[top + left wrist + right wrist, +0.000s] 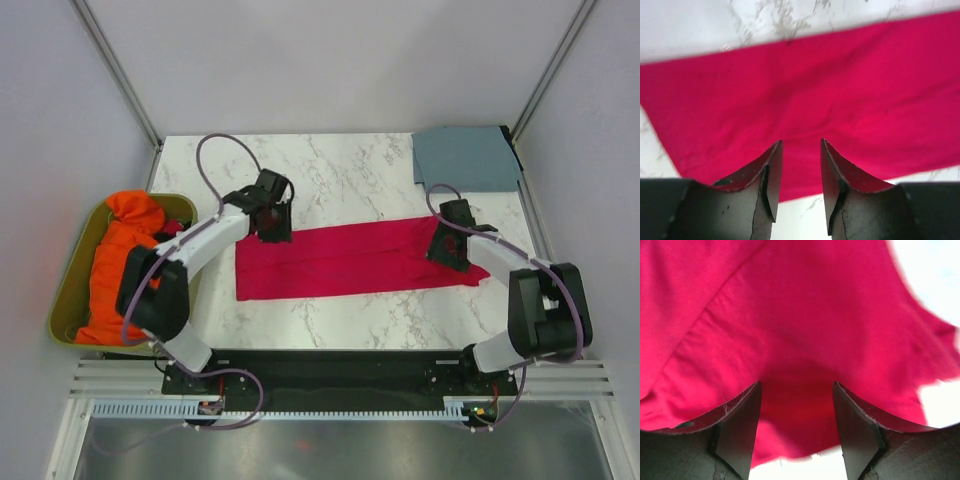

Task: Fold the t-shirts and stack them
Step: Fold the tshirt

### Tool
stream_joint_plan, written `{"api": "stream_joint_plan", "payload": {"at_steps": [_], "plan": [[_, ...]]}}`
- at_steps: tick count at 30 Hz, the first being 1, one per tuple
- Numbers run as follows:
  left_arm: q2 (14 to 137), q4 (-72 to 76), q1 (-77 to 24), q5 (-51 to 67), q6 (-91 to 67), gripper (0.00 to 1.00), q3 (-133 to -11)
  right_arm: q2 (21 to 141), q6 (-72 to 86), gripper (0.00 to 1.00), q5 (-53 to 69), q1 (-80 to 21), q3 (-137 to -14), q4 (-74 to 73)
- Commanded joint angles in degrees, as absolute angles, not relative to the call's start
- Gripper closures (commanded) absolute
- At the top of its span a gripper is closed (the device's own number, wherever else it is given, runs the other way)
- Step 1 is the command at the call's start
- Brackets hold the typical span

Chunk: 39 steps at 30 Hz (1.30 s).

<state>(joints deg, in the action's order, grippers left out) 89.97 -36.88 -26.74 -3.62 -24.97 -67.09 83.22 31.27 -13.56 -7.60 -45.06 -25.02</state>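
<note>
Two arms sit at opposite ends of the red tee (340, 262), a long strip lying left-right across mid surface (340, 170): L pincer (272, 222) over its far-left corner, R pincer (450, 246) over its right end, both w/ jaws apart, gripping nothing.

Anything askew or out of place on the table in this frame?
Mostly tidy. The red t-shirt lies as a long strip, slightly tilted on the table, and its right end is ragged, a flap poking out by the right gripper. The blue-grey t-shirt sits neatly folded at the far right corner.
</note>
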Motion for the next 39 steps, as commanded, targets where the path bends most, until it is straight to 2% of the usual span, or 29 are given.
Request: {"api": "stream_joint_plan", "payload": {"at_steps": [1, 2, 5, 7, 11, 19, 23, 27, 34, 39], "plan": [[98.3, -33.4, -28.2, -3.5, -28.7, 0.57, -74.3, 88.5, 29.4, 0.34, -10.6, -7.7, -48.4, -21.5], [104.4, -33.6, -28.3, -3.1, -28.5, 0.58, -76.0, 89.5, 29.4, 0.35, -9.7, -7.8, -48.9, -21.1], [112.0, -35.2, -28.6, -1.9, -28.5, 0.60, -79.5, 91.4, 29.4, 0.39, -7.3, -8.4, -49.6, -20.4], [112.9, -34.6, -28.7, -1.1, -30.1, 0.60, -77.2, 91.6, 29.1, 0.39, -7.3, -9.8, -49.7, -20.4], [109.0, -32.2, -30.0, -0.3, -31.0, 0.60, -69.4, 95.4, 28.4, 0.39, -6.2, -13.0, -52.2, -20.3], [96.2, -28.6, -34.7, 4.5, -38.3, 0.60, -52.0, 110.9, 28.1, 0.39, -2.4, -19.7, -68.3, -21.0], [89.4, -24.8, -39.4, 9.6, -44.8, 0.60, -43.4, 120.6, 28.3, 0.38, -1.1, -21.6, -81.4, -22.7], [85.8, -22.1, -44.3, 12.0, -50.1, 0.60, -41.7, 129.9, 27.6, 0.39, -2.0, -22.6, -94.6, -24.0], [88.3, -22.1, -47.0, 11.0, -50.3, 0.57, -47.9, 146.8, 28.3, 0.39, 1.0, -23.6, -121.1, -29.2], [90.5, -27.3, -47.1, 10.2, -47.1, 0.55, -58.2, 157.4, 28.7, 0.37, 0.4, -23.5, -138.1, -29.6]]}}
